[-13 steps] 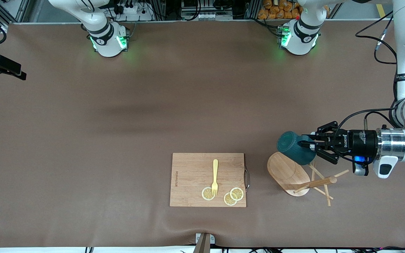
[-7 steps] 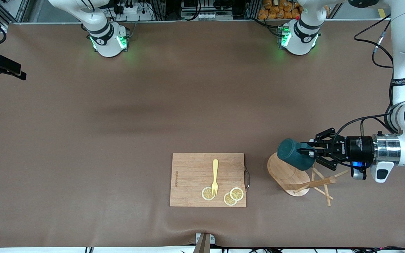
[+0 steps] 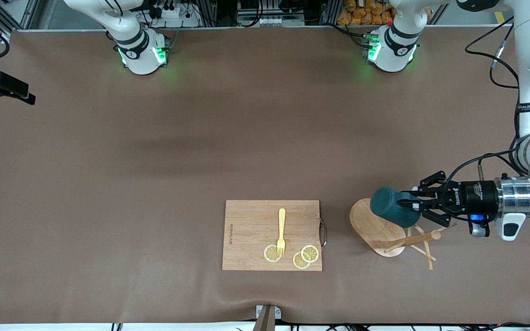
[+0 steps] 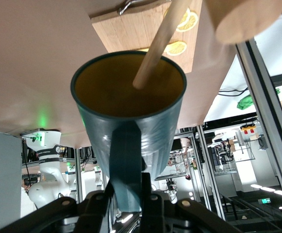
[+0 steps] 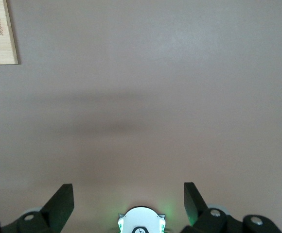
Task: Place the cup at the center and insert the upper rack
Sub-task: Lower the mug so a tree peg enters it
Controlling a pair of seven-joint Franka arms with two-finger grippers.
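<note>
1. Left gripper [image 3: 416, 205], over the rack [image 3: 387, 230]: clamped tight on the handle of the cup [image 3: 391, 207], cup held sideways in the air with its mouth turned toward the rack's pegs.
2. In the left wrist view, a peg [image 4: 159, 42] already inside the cup's mouth [image 4: 129, 82]; could snag the rim and drag or tip the rack if pulled away at an angle.
3. Thin handle grip, heavy body hanging off to one side: could twist or slip in the fingers on a fast swing toward the table centre.
4. Rack standing upright on the table [image 3: 154, 184], beside the board [image 3: 272, 234] toward the left arm's end; oval base flat on the table.
5. Right gripper [image 5: 129, 196]: fingers spread wide, holding nothing, waiting above bare table.
6. Cup: dark teal, ribbed, tapered, tan inside.
7. Rack: pale wood, flat oval base, round post, slim dowels.
8. Board: rectangular bamboo, metal handle, carrying a yellow fork [image 3: 281, 232] and lemon slices [image 3: 310, 253].
9. Table: matte brown, soft-looking cover.
</note>
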